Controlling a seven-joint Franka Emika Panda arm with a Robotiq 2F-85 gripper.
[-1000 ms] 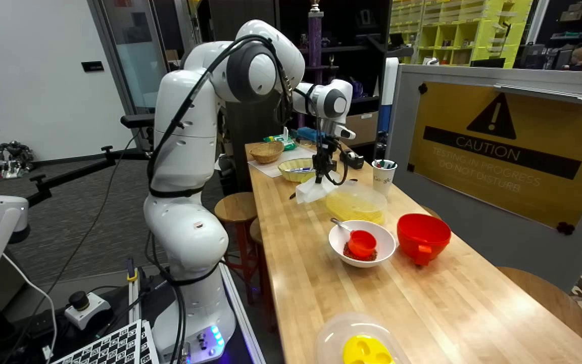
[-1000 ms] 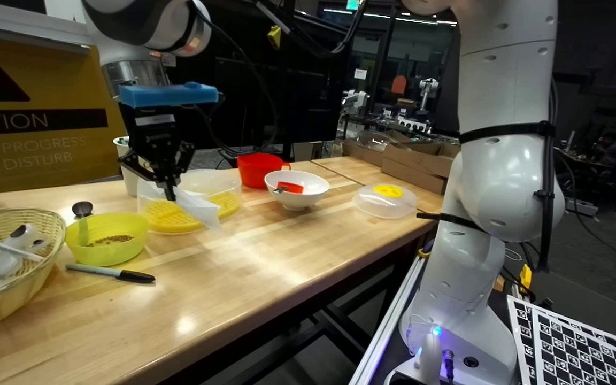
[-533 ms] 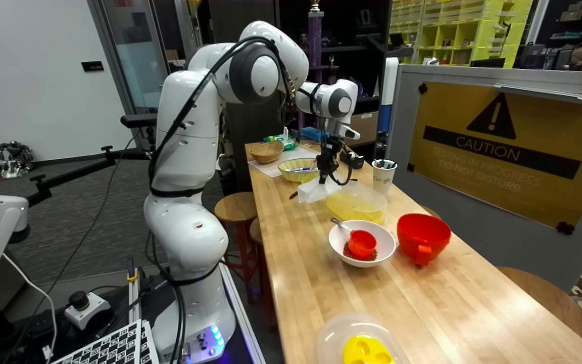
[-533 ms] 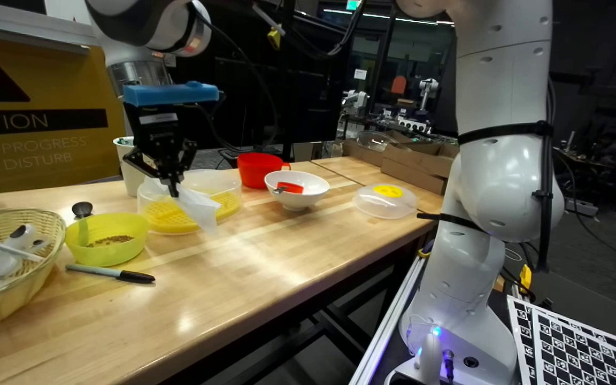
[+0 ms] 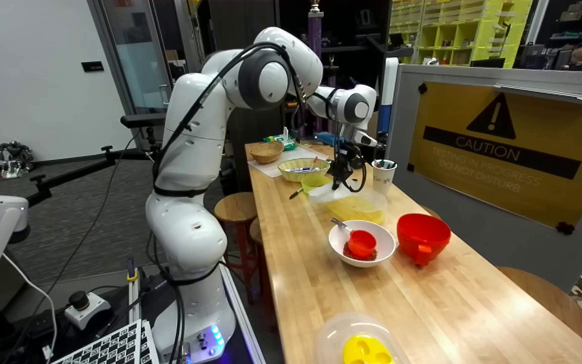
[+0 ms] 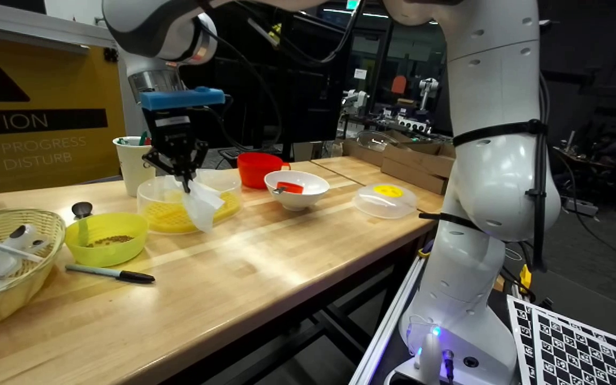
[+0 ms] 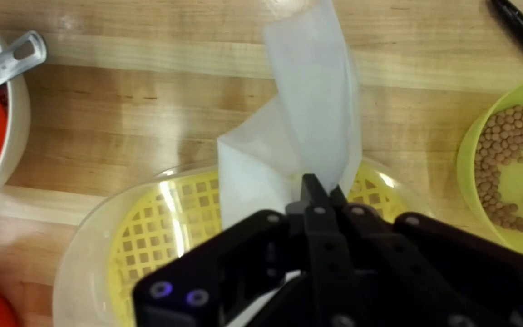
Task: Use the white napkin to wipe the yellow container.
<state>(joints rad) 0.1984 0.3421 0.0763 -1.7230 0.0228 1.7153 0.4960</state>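
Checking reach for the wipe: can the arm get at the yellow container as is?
Probably yes: the tool, shut on the white napkin, appears to hang over the edge of the yellow container; only the napkin shows between them. Contact isn't clear.

the gripper point(image 6: 186, 187) clamps the white napkin point(image 6: 201, 204), which hangs below the jaws; beneath them stands the yellow container point(image 6: 164, 218).

The rounded white arm point(image 5: 197, 154) has black cables point(image 5: 203, 98) and fingers point(image 7: 329, 238).

Sign point(image 5: 508, 155): "CAUTION TESTING IN PROGRESS"; cup point(image 5: 383, 179): "Google".
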